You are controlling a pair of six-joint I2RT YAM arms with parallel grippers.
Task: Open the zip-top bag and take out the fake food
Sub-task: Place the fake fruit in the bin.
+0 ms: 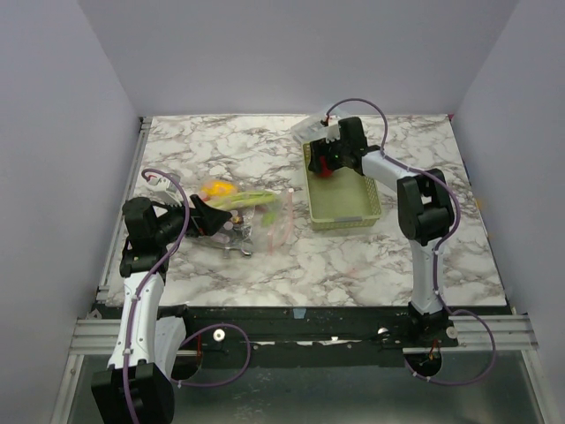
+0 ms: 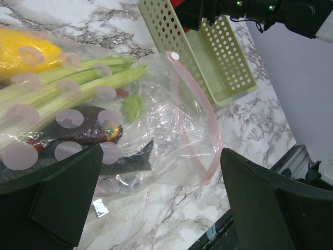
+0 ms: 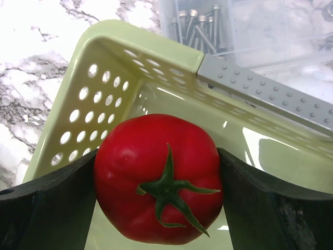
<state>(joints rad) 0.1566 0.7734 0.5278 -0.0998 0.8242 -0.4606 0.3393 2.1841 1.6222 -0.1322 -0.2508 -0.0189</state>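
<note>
Yellow plastic toy lemon [image 2: 21, 52] — cut by left picture edge; clear rigid bolt box [image 3: 250, 26] — cut by top edge.

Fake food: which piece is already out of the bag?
The red tomato, being let go by the right gripper in the pale green basket. The yellow lemon, green leek and dark purple beet all lie inside the zip-top bag.
</note>
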